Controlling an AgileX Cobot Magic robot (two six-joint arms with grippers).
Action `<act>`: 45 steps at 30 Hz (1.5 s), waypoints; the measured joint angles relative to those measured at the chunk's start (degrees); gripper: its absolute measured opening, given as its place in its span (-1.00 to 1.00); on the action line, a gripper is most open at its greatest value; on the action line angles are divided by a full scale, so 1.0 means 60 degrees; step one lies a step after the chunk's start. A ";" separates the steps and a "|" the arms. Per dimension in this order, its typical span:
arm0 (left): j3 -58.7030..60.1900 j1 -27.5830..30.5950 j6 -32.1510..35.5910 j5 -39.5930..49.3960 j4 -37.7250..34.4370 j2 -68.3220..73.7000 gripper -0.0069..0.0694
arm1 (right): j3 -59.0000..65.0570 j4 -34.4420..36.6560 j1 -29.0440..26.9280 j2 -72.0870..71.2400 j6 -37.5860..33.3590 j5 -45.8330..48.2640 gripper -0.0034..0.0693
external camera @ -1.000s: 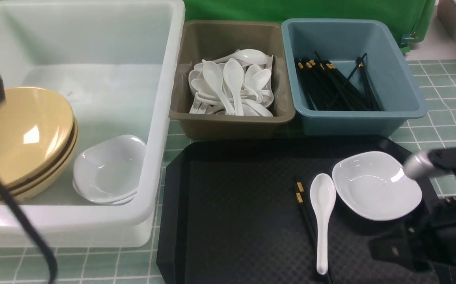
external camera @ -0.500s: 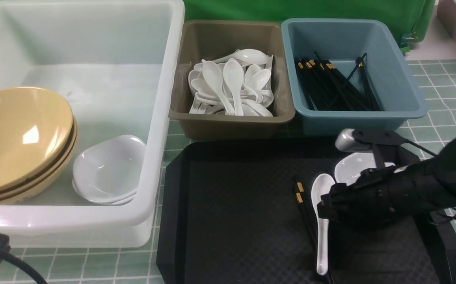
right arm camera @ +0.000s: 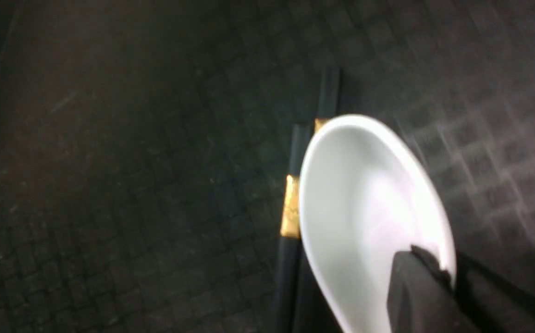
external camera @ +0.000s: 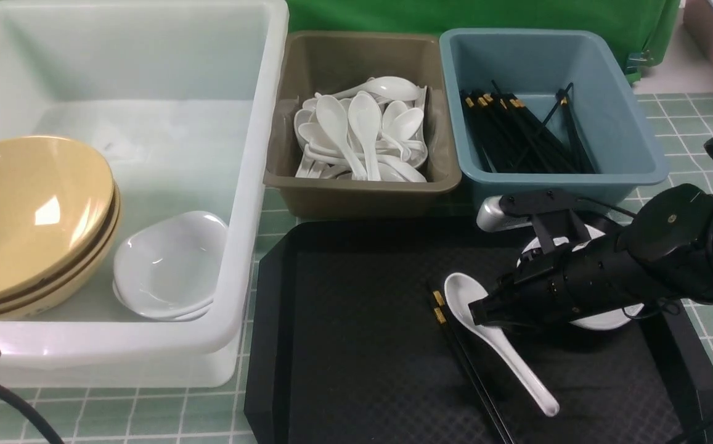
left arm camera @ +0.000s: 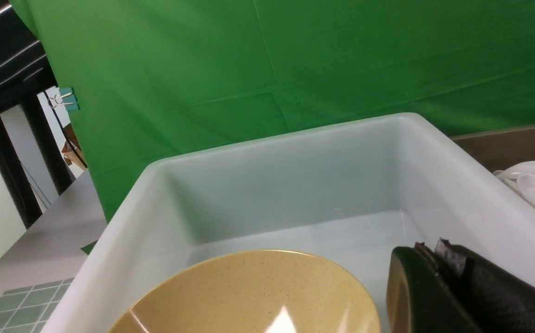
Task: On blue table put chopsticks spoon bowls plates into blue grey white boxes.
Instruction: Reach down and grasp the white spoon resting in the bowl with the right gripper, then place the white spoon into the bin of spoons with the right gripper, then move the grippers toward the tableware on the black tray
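Right gripper: pinched on the scoop rim of the spoon, low over the black tray.
Spoon: right half of the tray, handle angled toward the front edge.
Chopsticks: flat on the tray, just left of the scoop.
Left gripper: pressed together, empty, above the bowls by the left wall of the white box.

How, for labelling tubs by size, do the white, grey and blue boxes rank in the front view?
1. white box, clearly largest.
2. blue box and grey box: near alike, blue looking slightly wider; too close to rank.
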 joint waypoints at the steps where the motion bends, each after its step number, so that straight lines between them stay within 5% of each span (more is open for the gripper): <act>1: 0.0000 0.0000 0.0000 0.0000 0.0000 0.0000 -0.81 | -0.0083 0.0000 0.0000 0.0000 -0.0034 0.0129 -0.71; 9: 0.0034 0.0000 0.0000 0.0000 -0.0439 0.0000 -0.81 | -0.2411 -0.0047 0.0029 0.0025 -0.0226 0.1306 -0.71; 16: 0.0161 0.0000 0.0000 -0.0135 -0.0488 0.0000 -0.81 | -0.5828 -0.0017 0.0037 0.1538 -0.1703 -0.1313 -0.68; 23: 0.0312 0.0000 0.0000 -0.0296 -0.0513 0.0000 -0.81 | -0.8687 -0.0278 0.0037 0.3570 -0.2464 -0.0513 -0.16; 27: 0.0320 0.0000 -0.0029 -0.0307 -0.0530 0.0000 -0.81 | -0.9302 -0.2579 0.0037 0.3448 -0.0984 0.0863 0.33; 31: 0.0320 0.0000 -0.0421 -0.0315 -0.0541 -0.0013 -0.81 | -0.9369 -0.5282 0.0058 0.2792 0.1534 0.3009 0.42; 34: 0.0320 0.0000 -0.0938 -0.0319 -0.0559 -0.0246 -0.81 | -0.9339 -0.7162 0.0097 0.2172 0.4138 0.6158 0.41; 37: 0.0320 0.0000 -0.1152 -0.0316 -0.0559 -0.0632 -0.81 | -0.8165 -0.7595 0.0130 0.1759 0.5255 0.7819 0.37; 45: 0.0320 0.0000 -0.1186 -0.0067 -0.0559 -0.0981 -0.81 | -0.3883 -0.7116 0.1625 0.1180 0.5643 0.6828 0.36</act>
